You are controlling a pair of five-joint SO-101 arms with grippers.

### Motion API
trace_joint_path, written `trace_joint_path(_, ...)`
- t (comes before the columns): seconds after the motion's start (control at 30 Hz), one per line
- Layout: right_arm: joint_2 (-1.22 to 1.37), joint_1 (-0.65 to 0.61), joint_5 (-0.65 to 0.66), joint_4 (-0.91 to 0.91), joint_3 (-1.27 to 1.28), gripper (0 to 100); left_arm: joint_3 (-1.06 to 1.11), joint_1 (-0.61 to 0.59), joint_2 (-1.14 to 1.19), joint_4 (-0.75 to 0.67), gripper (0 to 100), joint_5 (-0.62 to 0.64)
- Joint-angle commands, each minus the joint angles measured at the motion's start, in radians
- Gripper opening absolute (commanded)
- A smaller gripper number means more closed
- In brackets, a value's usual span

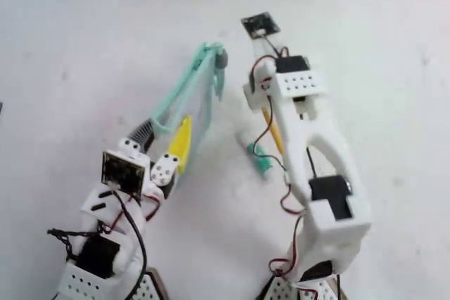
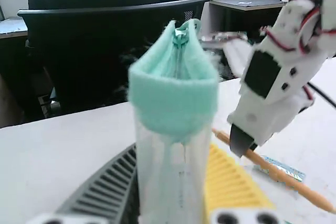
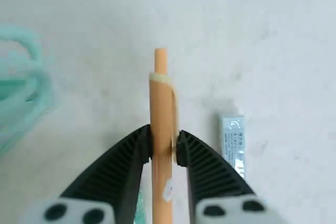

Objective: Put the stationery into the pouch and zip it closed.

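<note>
A mint-green pouch (image 1: 190, 96) with a clear side lies slanted on the white table; in the left wrist view the pouch (image 2: 173, 98) stands up between my grey and yellow fingers. My left gripper (image 1: 169, 130) is shut on its near end. To its right, my right gripper (image 1: 267, 112) points down and is shut on an orange pen (image 1: 274, 133). The right wrist view has the pen (image 3: 160, 93) clamped between the black fingers of that gripper (image 3: 161, 136), clip end pointing away. A small green and silver stationery piece (image 1: 260, 163) lies on the table beside the pen.
The table (image 1: 84, 68) is white and bare to the left and far right. In the left wrist view the right arm (image 2: 278, 77) hangs close to the pouch. A black chair (image 2: 94, 51) stands beyond the table's far edge.
</note>
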Motion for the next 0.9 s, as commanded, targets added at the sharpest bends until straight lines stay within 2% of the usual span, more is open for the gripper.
trace_joint_path(0.0, -0.214, -0.002, -0.002, 0.059, -0.026, 1.8, 0.002, 0.012, 0.010, -0.014, 14, -0.005)
trace_joint_path(0.27, -0.581, -0.001, -0.002, 0.157, -0.026, 1.7, 0.005, 0.012, 0.010, -0.014, 14, -0.011)
trace_joint_path(0.4, -0.722, -0.002, -0.002, 0.156, -0.026, 1.7, 0.005, 0.012, 0.010, -0.011, 19, -0.011)
trace_joint_path(0.7, -0.946, -0.163, -0.002, 0.159, -0.026, 1.7, 0.005, 0.012, 0.010, -0.011, 18, -0.011)
trace_joint_path(0.87, -1.141, -0.180, -0.002, 0.113, 0.103, 1.7, 0.005, 0.012, 0.010, -0.011, 18, -0.011)
